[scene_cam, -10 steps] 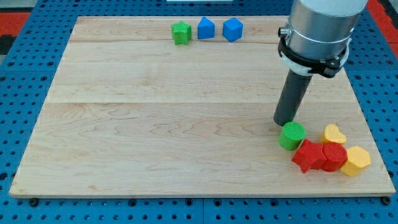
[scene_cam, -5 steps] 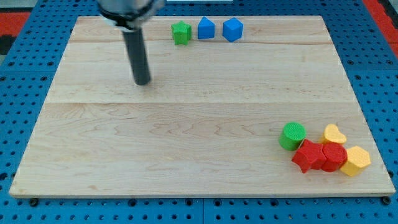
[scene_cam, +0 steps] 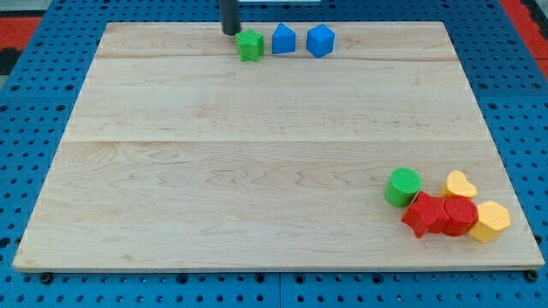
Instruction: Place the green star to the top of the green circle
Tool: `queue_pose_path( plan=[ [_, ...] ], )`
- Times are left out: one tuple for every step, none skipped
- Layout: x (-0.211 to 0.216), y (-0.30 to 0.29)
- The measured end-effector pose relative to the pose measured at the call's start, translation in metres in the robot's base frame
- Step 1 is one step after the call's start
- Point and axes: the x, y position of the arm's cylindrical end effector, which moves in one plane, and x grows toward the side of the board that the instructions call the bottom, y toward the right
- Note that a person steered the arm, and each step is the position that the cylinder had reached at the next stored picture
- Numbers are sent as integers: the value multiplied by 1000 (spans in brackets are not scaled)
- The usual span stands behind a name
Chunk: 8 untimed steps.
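The green star [scene_cam: 250,45] sits near the board's top edge, left of two blue blocks. The green circle [scene_cam: 402,187] stands far off at the lower right, touching a red star [scene_cam: 425,215]. My tip [scene_cam: 230,32] is at the board's top edge, just up and to the left of the green star, very close to it. Only the rod's lower part shows.
A blue house-shaped block [scene_cam: 283,39] and a blue hexagon block [scene_cam: 320,40] stand right of the green star. By the green circle lie a red hexagon block [scene_cam: 460,216], a yellow heart [scene_cam: 460,184] and a yellow hexagon block [scene_cam: 490,222]. The wooden board [scene_cam: 257,154] lies on a blue pegboard.
My tip moved from beside the green circle across the board to the upper left, then up and right to the green star's upper left. No block has moved.
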Motion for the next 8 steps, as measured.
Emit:
queue_pose_path(
  plan=[
    [8,42],
    [15,44],
    [15,7],
    [12,-33],
    [12,-46],
    [15,-32],
    [41,2],
    [65,43]
  ],
)
